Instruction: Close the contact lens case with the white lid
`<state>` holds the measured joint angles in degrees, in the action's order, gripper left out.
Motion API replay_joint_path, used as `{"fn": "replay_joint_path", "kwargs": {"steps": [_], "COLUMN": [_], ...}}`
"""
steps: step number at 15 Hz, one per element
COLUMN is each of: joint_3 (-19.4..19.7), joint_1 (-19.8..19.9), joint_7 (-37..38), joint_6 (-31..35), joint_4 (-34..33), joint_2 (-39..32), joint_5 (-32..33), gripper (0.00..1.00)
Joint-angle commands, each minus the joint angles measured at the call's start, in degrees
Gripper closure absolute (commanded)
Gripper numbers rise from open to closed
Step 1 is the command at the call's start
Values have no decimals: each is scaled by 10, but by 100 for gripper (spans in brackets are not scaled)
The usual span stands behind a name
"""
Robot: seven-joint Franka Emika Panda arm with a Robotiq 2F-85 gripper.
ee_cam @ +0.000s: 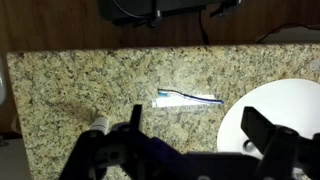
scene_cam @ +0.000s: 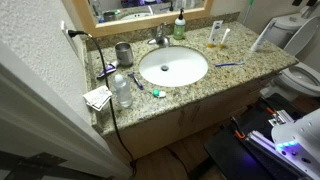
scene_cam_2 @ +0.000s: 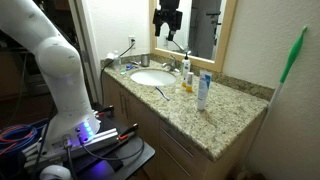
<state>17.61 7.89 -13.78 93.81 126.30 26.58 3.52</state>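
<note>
The contact lens case [scene_cam: 157,94] shows as a tiny green speck on the granite counter by the sink's front left rim, near the clear bottle [scene_cam: 121,88]. Another tiny piece [scene_cam: 135,82] lies beside the bottle. It is too small to tell whether this is the white lid. Neither shows in the wrist view. My gripper [ee_cam: 192,116] is open and empty, high above the counter on the other side of the sink [ee_cam: 285,120]. It hangs over a blue-handled toothbrush [ee_cam: 190,98]. The case is far from the fingers.
The counter [scene_cam: 230,80] also holds a metal cup [scene_cam: 123,52], a green soap bottle [scene_cam: 179,27], a yellow bottle [scene_cam: 216,35], a white tube [scene_cam: 258,40] and a second toothbrush [scene_cam: 107,70]. The faucet [scene_cam: 159,38] stands behind the sink. The mirror [scene_cam_2: 190,25] reflects the gripper.
</note>
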Motion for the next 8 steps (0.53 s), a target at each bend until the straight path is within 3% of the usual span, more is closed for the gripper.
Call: {"fn": "replay_joint_path", "kwargs": {"steps": [1,5,8], "joint_3": [-8,-8,-60], "joint_1": [10,10,-30], "joint_7": [-4,-4,-9], "joint_6": [-1,-1,2], "joint_4": [-2,-2,-2], "joint_2": [-2,-2,-31], "joint_5": [-4,-4,4], "gripper": [0,0,0]}}
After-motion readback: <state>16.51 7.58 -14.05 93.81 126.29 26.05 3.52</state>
